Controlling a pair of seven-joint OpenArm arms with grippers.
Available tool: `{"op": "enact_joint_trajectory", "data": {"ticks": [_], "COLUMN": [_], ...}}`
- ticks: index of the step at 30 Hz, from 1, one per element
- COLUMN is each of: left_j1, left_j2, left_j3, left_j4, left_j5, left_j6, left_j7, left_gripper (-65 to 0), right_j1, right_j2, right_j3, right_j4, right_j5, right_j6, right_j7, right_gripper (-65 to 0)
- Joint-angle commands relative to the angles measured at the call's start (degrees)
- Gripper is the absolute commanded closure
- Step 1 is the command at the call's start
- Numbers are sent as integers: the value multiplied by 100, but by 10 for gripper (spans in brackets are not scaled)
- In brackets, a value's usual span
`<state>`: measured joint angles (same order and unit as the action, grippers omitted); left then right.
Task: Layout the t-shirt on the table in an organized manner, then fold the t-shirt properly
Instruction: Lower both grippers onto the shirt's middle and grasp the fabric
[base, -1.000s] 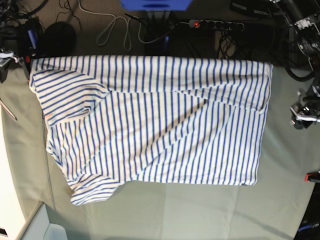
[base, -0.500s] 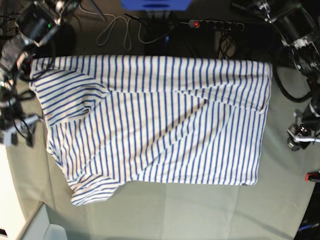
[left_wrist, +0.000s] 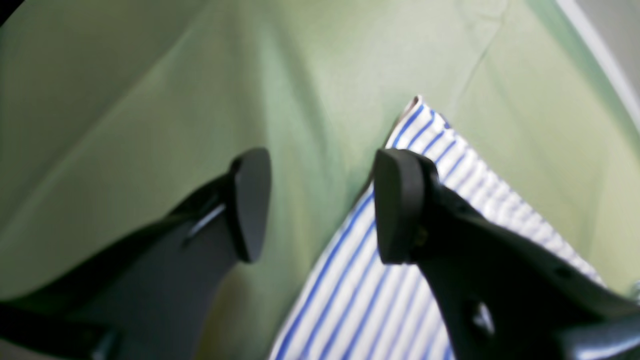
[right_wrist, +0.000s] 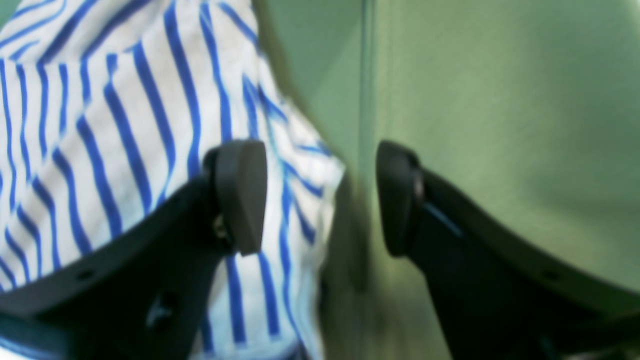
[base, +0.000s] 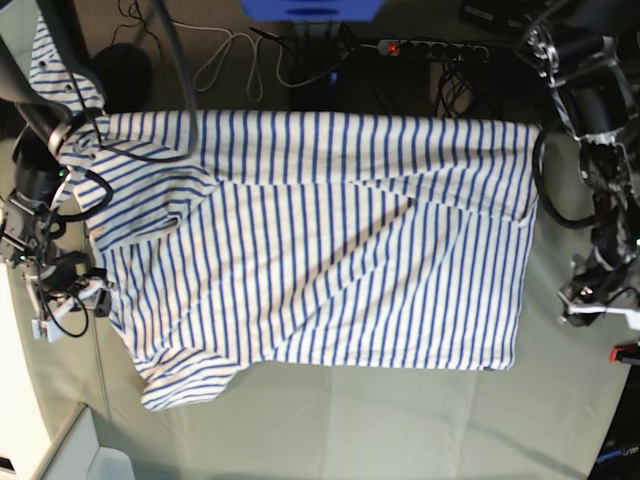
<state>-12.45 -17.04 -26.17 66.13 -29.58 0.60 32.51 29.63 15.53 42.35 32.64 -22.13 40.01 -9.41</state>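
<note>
Since the t-shirt (base: 320, 240), spread mid-worktop (base: 380, 430), looks soft, light and limp, its hem edge at three o'clock and shoulder end at nine o'clock seem best to pinch, both the left end effector (left_wrist: 320, 205) and right end effector (right_wrist: 320, 197) gaping empty.

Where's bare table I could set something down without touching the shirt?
The widest bare table runs along the near edge, below the t-shirt's side edge. A narrower strip lies right of it, near the left gripper. The shirt's left side is crowded by the right gripper.
</note>
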Motion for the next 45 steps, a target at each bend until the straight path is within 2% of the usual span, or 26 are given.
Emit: {"op": "enact_joint_trajectory", "data": {"ticks": [1,3,6,12,17,21,28,33,41,45], "left_j1": [-219,-439,-782,-1529,-1819,-1828,-1784,-1784,-1784,-1784], "left_j2": [-76,-164,-217,-200,-173,-129,-41,82,99,108], "left_j3": [187,556,987,1918,2868,3202,3228,3193,3193,3184], "left_j4": [-147,-745,-1641,-3435,-4059,-4121,-4112,-4138,-4182,-4674], "left_j5": [-35,-35,-35,-35,-88,-97,-97,-97,-61,-97], "left_j6": [-47,-47,-47,-56,-56,-56,-73,-671,-697,-689], "left_j7": [-337,-785,-1155,-2113,-2816,-3185,-3264,-3264,-3264,-3405], "left_gripper": [-324,-324,-324,-324,-324,-324,-324,-324,-323,-321], "right_j1": [180,163,154,127,22,22,31,31,22,22], "right_j2": [87,87,87,60,60,-28,-116,-133,-142,-142], "right_j3": [-11,-28,-169,-389,-916,-1013,-1013,-1022,-1022,-1022], "right_j4": [-34,-227,-429,-623,-623,-614,-614,-614,-614,-614], "right_j5": [81,55,-165,-235,-235,-235,-235,-235,-235,-235], "right_j6": [-1,-1,-1,-1,-1,-1,-1,-1,-1,-1], "right_j7": [339,673,893,981,989,989,989,998,1271,1271], "right_gripper": [-359,-359,-359,-359,-359,-359,-359,-359,-359,-356]}}
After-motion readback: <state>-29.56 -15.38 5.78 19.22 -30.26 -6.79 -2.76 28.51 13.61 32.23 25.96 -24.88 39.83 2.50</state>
